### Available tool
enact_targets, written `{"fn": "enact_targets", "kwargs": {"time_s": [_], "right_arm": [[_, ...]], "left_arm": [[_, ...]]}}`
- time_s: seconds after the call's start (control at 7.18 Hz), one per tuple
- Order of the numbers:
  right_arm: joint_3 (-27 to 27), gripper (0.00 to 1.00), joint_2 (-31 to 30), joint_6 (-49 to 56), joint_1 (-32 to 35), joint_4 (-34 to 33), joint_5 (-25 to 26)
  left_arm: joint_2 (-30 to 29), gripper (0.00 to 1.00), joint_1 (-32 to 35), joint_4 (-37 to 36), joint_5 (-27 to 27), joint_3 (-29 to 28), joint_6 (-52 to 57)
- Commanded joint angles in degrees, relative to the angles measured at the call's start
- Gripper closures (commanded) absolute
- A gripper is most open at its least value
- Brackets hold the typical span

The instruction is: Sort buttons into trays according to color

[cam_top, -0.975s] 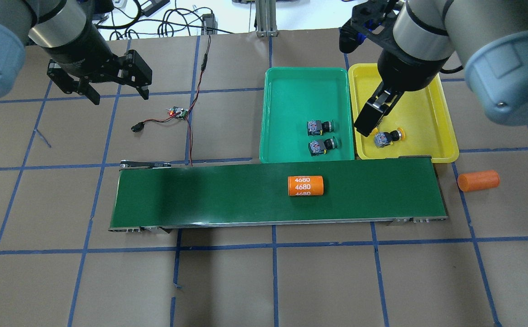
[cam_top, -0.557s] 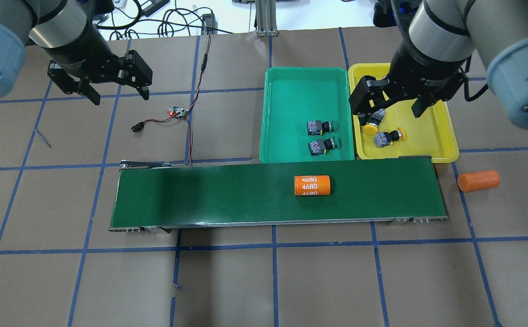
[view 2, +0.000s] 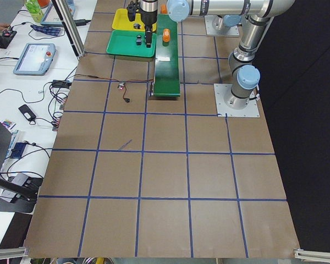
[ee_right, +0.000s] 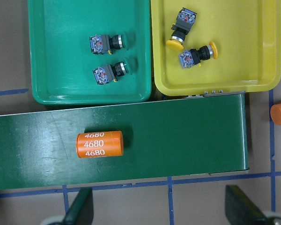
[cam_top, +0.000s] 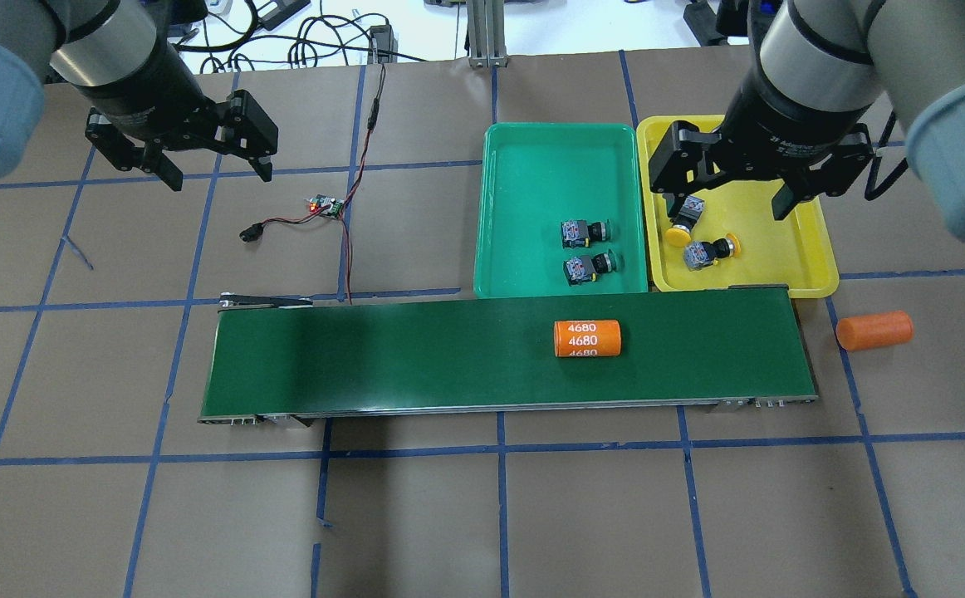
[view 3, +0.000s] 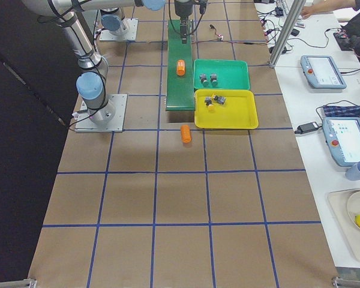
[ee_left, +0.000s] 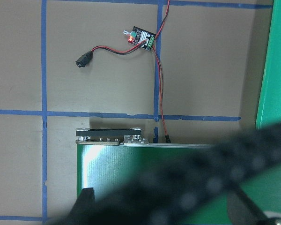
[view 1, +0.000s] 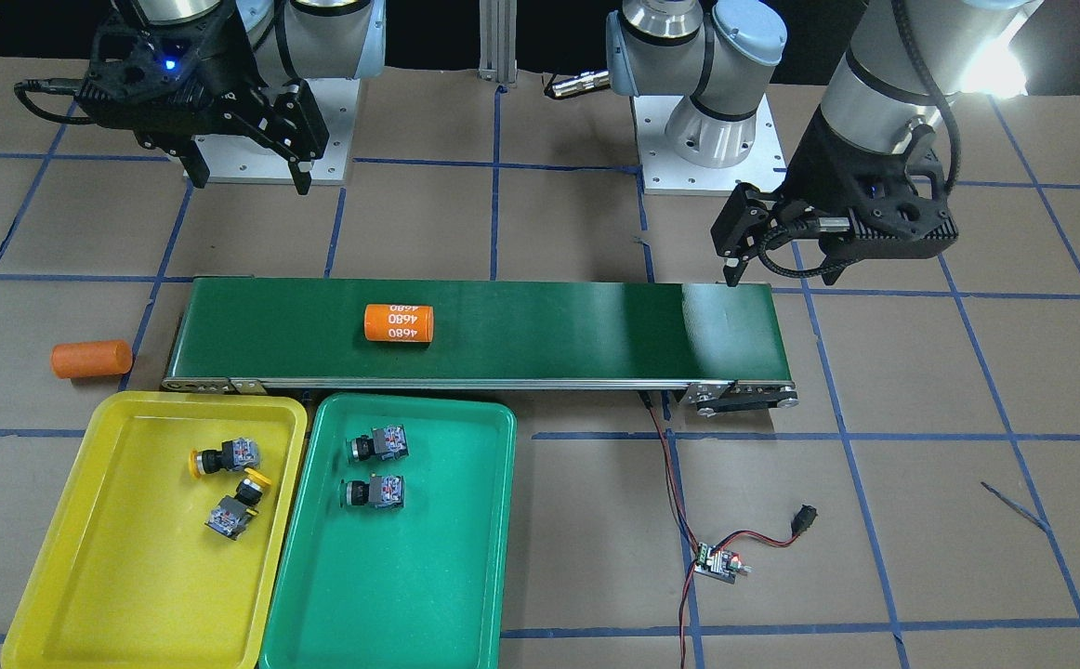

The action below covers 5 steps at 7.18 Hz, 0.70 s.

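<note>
Two green-capped buttons (cam_top: 584, 233) (cam_top: 589, 267) lie on their sides in the green tray (cam_top: 549, 166). Two yellow-capped buttons (cam_top: 683, 224) (cam_top: 708, 252) lie in the yellow tray (cam_top: 781, 249). All of them also show in the right wrist view: green (ee_right: 105, 43) (ee_right: 110, 72) and yellow (ee_right: 181, 28) (ee_right: 196, 55). My right gripper (cam_top: 725, 187) hangs open and empty above the yellow tray, well clear of the buttons. My left gripper (cam_top: 213, 166) is open and empty, high over the table's far left, away from both trays.
A long dark-green conveyor belt (cam_top: 416, 357) runs in front of the trays and carries an orange cylinder (cam_top: 586, 338). A second orange cylinder (cam_top: 873, 330) lies on the table right of the belt. A small circuit board (cam_top: 325, 206) with red-black wires lies left of the green tray.
My right gripper has turned in place high above the yellow tray, uncovering the second yellow button lying there. The orange cylinder has moved right along the belt. The left arm is still.
</note>
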<state>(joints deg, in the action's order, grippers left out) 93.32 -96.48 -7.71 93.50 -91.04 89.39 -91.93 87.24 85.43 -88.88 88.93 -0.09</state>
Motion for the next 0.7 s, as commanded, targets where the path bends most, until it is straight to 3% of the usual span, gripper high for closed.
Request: {"fn": "enact_targets", "kwargs": {"time_s": [0.0,0.56], "right_arm": [[-0.51,0.0,0.06,0.06,-0.07,-0.45,-0.53],[-0.95,0.0,-0.03,0.24,-0.16,-0.9,0.26]], "left_arm": [[0.0,0.0,0.04,0.0,-0.07,0.01,0.0],[0.09,0.0,0.04,0.0,-0.07,0.01,0.0]]}}
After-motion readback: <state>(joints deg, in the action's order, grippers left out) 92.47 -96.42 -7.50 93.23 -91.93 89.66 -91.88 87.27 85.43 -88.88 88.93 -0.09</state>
